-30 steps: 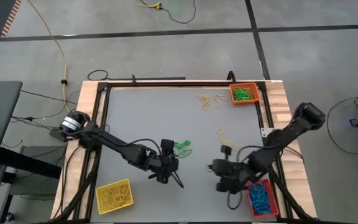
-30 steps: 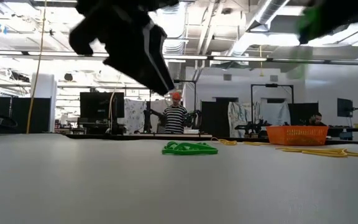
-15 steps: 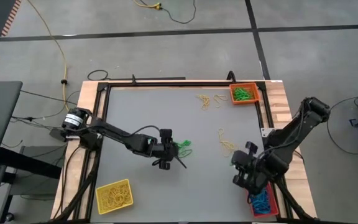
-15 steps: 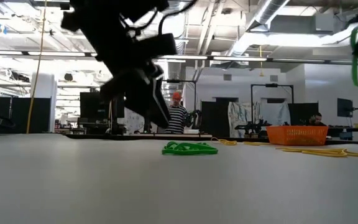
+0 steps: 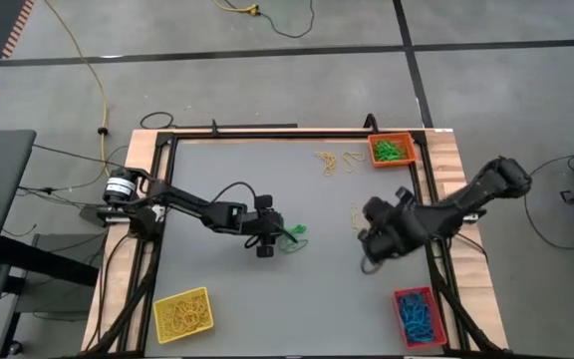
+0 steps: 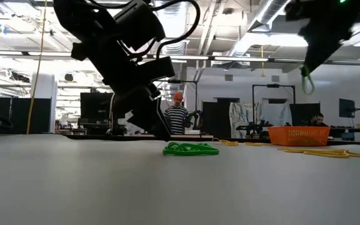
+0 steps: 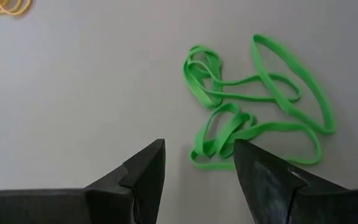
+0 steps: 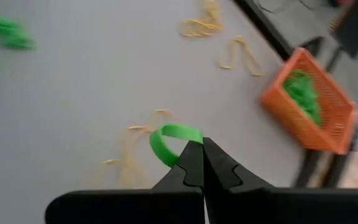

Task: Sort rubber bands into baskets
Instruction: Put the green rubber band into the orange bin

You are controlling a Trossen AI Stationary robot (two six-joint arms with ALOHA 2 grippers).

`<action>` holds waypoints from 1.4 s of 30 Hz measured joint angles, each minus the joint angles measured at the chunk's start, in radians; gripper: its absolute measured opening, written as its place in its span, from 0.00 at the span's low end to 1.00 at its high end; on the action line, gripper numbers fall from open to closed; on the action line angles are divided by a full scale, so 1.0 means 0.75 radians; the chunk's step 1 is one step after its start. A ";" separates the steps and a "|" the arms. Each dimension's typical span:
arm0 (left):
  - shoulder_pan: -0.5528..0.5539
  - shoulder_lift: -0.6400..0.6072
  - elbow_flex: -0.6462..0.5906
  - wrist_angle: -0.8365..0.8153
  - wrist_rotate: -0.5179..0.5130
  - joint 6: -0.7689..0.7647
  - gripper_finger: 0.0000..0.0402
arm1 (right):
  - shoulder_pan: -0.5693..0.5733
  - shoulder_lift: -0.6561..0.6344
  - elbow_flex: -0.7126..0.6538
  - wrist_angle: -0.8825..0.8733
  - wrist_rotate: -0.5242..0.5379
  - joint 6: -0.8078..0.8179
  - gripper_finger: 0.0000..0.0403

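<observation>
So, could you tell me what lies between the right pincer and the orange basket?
In the high view, loose yellow rubber bands beside the right pincer, then bare grey table up to the orange basket.

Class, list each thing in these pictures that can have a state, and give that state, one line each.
Left pincer: open, over green bands lying loose.
Right pincer: shut on green band.
Orange basket: holds green bands.
Yellow basket: holds yellow bands.
Red basket: holds blue bands.
</observation>
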 joint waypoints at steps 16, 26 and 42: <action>-0.164 0.000 0.001 0.004 0.000 -0.209 0.45 | -0.930 0.000 0.000 0.153 0.015 -0.877 0.04; -0.331 0.000 0.001 0.005 -0.010 -0.368 0.45 | -1.443 -0.001 0.000 0.483 -0.188 -1.353 0.04; -0.467 0.000 0.001 0.001 -0.151 -0.573 0.45 | -1.801 0.011 0.000 0.590 -0.419 -1.519 0.12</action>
